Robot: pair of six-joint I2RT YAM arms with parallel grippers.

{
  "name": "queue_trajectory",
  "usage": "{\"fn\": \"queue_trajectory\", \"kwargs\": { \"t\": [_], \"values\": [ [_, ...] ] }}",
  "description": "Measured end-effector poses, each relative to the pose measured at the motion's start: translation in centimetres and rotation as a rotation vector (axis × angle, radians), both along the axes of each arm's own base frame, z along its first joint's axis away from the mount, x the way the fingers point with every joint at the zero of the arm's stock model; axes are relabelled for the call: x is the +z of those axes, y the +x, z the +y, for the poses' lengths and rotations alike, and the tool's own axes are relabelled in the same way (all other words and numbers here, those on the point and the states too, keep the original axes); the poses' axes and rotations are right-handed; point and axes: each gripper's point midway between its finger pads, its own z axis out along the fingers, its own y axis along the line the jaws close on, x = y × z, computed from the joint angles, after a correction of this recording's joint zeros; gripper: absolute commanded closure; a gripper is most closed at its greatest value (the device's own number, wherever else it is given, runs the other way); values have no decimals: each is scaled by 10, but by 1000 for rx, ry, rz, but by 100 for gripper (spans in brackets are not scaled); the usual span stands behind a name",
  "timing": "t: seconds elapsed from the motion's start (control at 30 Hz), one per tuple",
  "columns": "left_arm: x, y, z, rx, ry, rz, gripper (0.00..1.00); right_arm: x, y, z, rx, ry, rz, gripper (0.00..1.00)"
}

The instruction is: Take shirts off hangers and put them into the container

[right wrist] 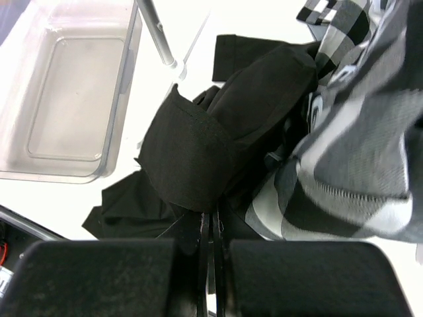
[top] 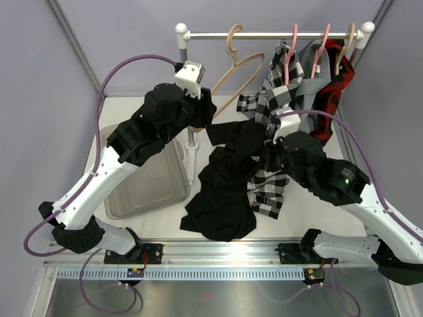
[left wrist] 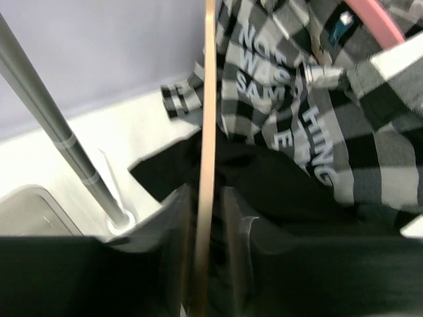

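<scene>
Tan hanger (left wrist: 209, 125) within left pincer (left wrist: 206, 201)

The white table (top: 166, 224) carries the smoky-grey container (top: 155, 188) by its left edge. The black shirt (top: 221, 195) lies mid-table, reaching the near edge.

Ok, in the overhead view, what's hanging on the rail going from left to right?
Bare tan hanger → black-and-white plaid shirt → grey shirt → red-and-black plaid shirt.

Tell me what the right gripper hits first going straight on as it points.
The black shirt: its bunched fold sits right at the right gripper's shut fingers, perhaps touching; depth is unclear.
</scene>
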Motion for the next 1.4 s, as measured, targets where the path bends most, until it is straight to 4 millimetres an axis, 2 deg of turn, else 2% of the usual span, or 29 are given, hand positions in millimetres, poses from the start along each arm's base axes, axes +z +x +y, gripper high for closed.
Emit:
{"fn": "queue_trajectory", "kwargs": {
  "t": [0.03, 0.1, 0.2, 0.33, 0.4, 0.47, 0.57, 0.67, 0.73, 0.8, 0.87, 1.07, 1.23, 1.4],
  "values": [
    [-7, -4, 3, -5, 5, 13, 15, 2, 1, 1, 1, 2, -2, 100],
    [-18, -17, 10, -17, -1, 38, 2, 7, 3, 7, 13, 7, -2, 100],
    [-24, -44, 25, -57, -23, 43, 1, 17, 10, 22, 35, 6, -6, 100],
    [-8, -92, 42, -186, -114, -12, 1, 40, 31, 48, 48, -3, -33, 100],
    [-7, -116, 48, -262, -158, -40, 1, 49, 37, 57, 55, -1, -40, 100],
    [-15, -138, 54, -337, -191, -66, 1, 64, 45, 72, 71, 18, -55, 100],
    [-41, -152, 50, -411, -193, -88, 1, 86, 49, 85, 99, 51, -70, 100],
    [-85, -153, 41, -454, -153, -99, 1, 106, 46, 93, 135, 91, -81, 100],
    [-112, -152, 37, -466, -116, -110, 1, 112, 40, 95, 162, 111, -77, 100],
    [-130, -149, 35, -462, -78, -126, 1, 115, 33, 98, 195, 127, -64, 100],
    [-130, -144, 34, -453, -57, -160, 1, 114, 26, 103, 229, 138, -44, 100],
    [-114, -131, 18, -413, -52, -279, 1, 112, -4, 119, 353, 163, 16, 100],
    [-129, -120, 7, -377, -22, -291, 1, 132, -24, 125, 427, 210, 6, 100],
    [-143, -97, -5, -292, 18, -281, 1, 146, -47, 130, 496, 238, -1, 100]
  ]
}}
